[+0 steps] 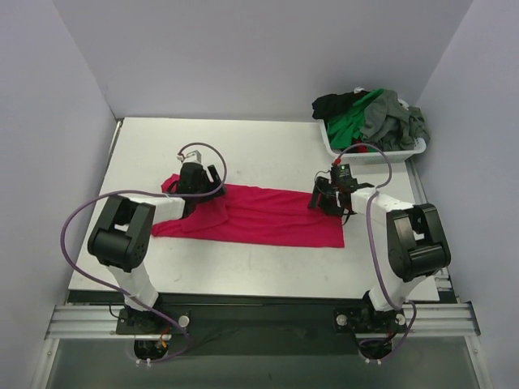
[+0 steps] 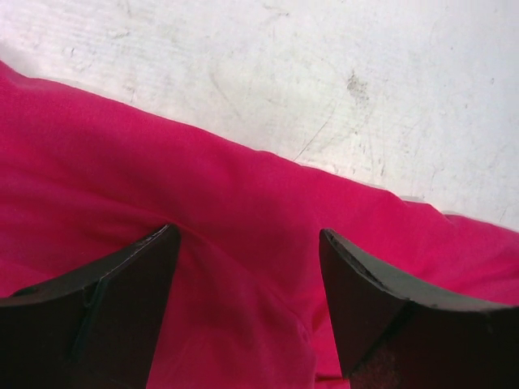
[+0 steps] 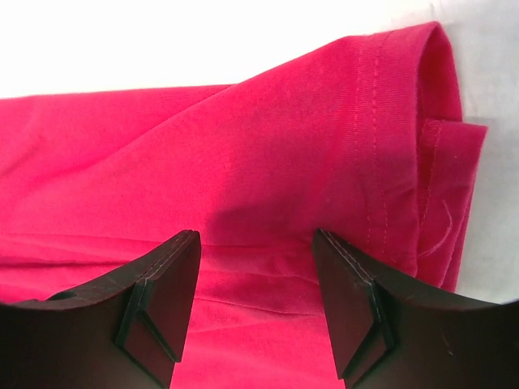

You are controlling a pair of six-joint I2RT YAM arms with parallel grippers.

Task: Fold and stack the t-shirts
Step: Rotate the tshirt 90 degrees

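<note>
Left wrist view: left gripper [image 2: 250,233] spread, crimson t-shirt [image 2: 122,162] lying beneath it. Right gripper [image 3: 255,235] likewise spread, the same shirt below it.

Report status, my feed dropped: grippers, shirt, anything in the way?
Left gripper open over red t-shirt. Right gripper open over its hemmed end. Shirt flat on table, a long strip. Nothing in the way.

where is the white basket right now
In the top view the basket sits at the far right corner of the table, heaped with shirts, just beyond the right gripper.
</note>
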